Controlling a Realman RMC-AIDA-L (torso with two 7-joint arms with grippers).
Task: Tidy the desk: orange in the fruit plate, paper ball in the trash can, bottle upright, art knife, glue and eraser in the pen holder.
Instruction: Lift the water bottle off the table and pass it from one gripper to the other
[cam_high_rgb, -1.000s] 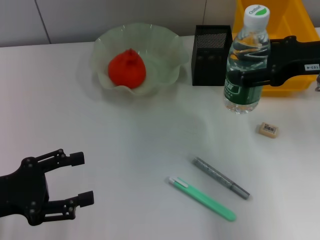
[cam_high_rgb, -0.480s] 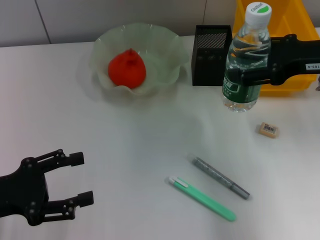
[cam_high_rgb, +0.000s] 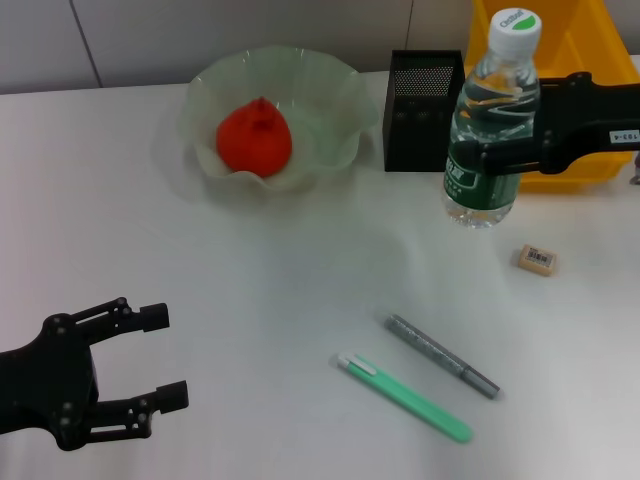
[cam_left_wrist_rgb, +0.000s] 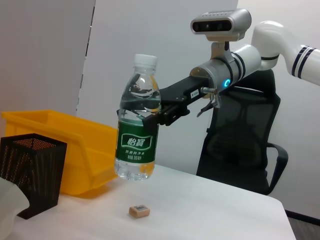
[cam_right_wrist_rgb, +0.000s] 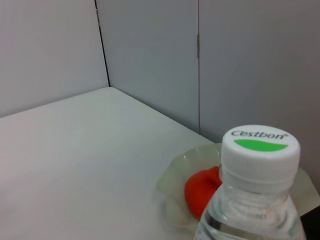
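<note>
Trash can (cam_high_rgb: 590, 45), yellow, is sitting at the table's (cam_high_rgb: 300, 280) far right corner; no paper ball is showing anywhere, so that step is probably done, though I cannot see into the bin.

Fruit plate (cam_high_rgb: 275, 115) is standing at the far edge, left of centre, with the orange (cam_high_rgb: 254, 138) lying inside: done.

Bottle (cam_high_rgb: 488, 130) is being held upright by the right gripper (cam_high_rgb: 492, 158), clamped around its green label; in the left wrist view its base appears to be hanging just above the table, in front of the trash can. Judged not quite finished: setting down and releasing are left.

Pen holder (cam_high_rgb: 423, 97) is standing just left of the bottle, looking empty.

Left gripper (cam_high_rgb: 160, 360) is hovering at the near left corner, jaws wide, holding nothing.

Green art knife (cam_high_rgb: 404, 396) and grey glue pen (cam_high_rgb: 441, 355) are lying side by side near the near edge; eraser (cam_high_rgb: 536, 259) is lying near the right edge. All three are waiting.
</note>
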